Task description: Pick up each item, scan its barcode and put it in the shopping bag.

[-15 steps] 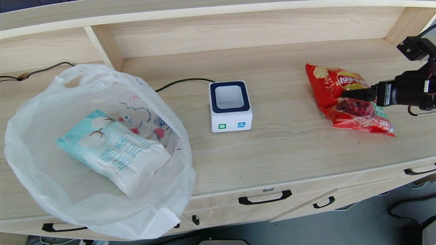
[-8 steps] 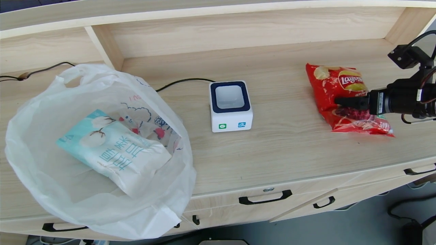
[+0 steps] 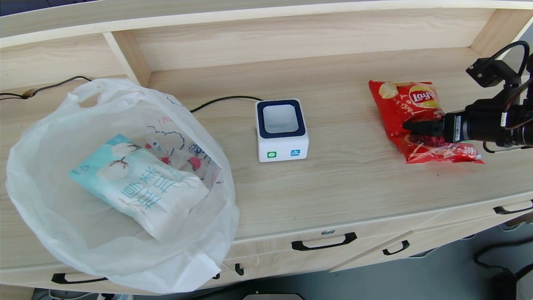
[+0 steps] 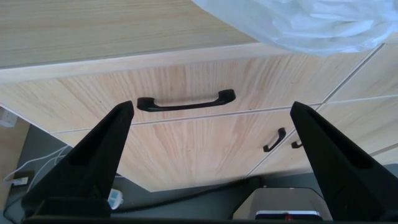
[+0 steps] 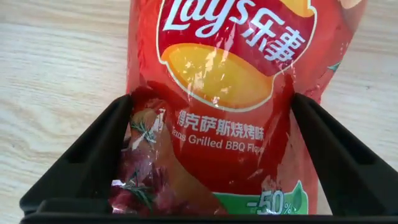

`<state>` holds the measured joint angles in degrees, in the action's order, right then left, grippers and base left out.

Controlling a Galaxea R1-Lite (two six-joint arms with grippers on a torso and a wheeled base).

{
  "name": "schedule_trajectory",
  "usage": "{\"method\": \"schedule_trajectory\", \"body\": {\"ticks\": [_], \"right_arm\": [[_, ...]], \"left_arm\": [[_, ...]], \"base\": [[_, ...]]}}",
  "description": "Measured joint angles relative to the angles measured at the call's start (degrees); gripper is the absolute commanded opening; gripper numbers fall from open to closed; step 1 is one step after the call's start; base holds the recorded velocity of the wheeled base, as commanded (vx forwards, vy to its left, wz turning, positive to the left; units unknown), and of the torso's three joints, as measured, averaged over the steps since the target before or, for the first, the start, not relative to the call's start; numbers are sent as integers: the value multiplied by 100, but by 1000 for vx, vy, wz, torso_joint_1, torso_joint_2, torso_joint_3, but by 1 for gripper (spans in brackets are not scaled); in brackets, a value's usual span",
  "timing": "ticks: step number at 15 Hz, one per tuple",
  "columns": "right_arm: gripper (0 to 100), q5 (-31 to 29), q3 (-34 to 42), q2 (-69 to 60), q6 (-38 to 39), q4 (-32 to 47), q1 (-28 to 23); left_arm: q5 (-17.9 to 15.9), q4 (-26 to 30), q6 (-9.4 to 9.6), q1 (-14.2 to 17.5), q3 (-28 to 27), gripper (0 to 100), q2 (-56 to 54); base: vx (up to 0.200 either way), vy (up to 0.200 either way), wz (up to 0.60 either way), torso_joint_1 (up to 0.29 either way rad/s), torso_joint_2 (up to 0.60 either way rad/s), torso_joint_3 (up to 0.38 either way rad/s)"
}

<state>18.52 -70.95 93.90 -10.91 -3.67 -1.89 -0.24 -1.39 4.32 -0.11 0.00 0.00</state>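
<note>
My right gripper [image 5: 211, 102] is spread wide and lowered over the red chip bag [image 3: 410, 98], one finger on each side of its lower half; whether the pads press the foil I cannot tell. The chip bag lies flat on the wooden counter [image 3: 354, 183], well to the right of the white scanner [image 3: 282, 129]; the shopping bag [image 3: 50, 137] sits open at the counter's left end, with a pale blue tissue pack [image 3: 137, 183] inside it. My left gripper [image 4: 211, 109] is also wide open and holds nothing; it hangs below the counter edge, facing a drawer handle [image 4: 185, 101].
</note>
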Motion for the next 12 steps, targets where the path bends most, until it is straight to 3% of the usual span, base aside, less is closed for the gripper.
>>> {"method": "schedule_trajectory", "body": {"ticks": [8, 12], "right_arm": [[0, 6, 89, -378, 29, -24, 132], [0, 15, 364, -1136, 635, -12, 404]], "left_arm": [[6, 2, -9, 0, 0, 100, 0], [9, 0, -13, 1, 0, 100, 0]], "base": [[0, 0, 0, 0, 0, 0], [0, 0, 0, 0, 0, 0]]}}
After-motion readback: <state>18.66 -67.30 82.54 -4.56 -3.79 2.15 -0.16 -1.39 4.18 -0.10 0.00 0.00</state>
